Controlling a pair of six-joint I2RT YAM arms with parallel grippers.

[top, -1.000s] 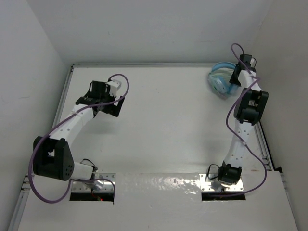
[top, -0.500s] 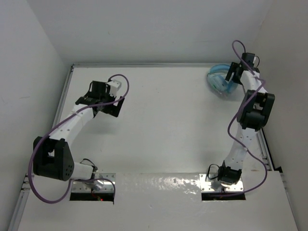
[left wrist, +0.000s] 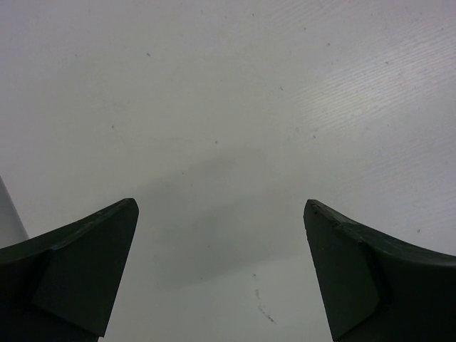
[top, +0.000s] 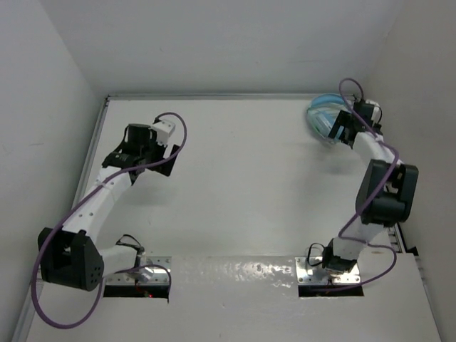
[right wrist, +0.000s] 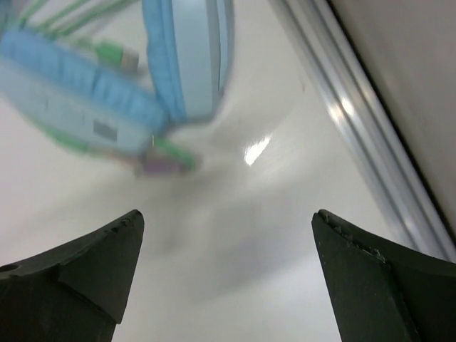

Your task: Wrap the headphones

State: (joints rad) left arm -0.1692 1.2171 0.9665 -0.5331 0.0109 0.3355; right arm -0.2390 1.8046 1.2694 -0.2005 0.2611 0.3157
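The light blue headphones (top: 322, 117) lie in the table's far right corner. The right wrist view shows them blurred at upper left: an ear cup (right wrist: 192, 57), the blue headband (right wrist: 71, 92) and the pale green cord (right wrist: 171, 153) wound about them. My right gripper (top: 336, 134) hovers just beside and in front of them, open, with only bare table between its fingers (right wrist: 228, 221). Over the far left of the table, my left gripper (top: 162, 160) is open above bare white surface (left wrist: 221, 210), far from the headphones.
An aluminium rail (right wrist: 356, 121) runs along the table's right edge, close to the headphones and my right gripper. White walls enclose the table at the back and on both sides. Thick purple cables (top: 174, 132) loop over both arms.
My right gripper has opened, let go of the headphones and drawn back from them, its elbow swinging right. The left arm has shifted a little and raised its gripper.
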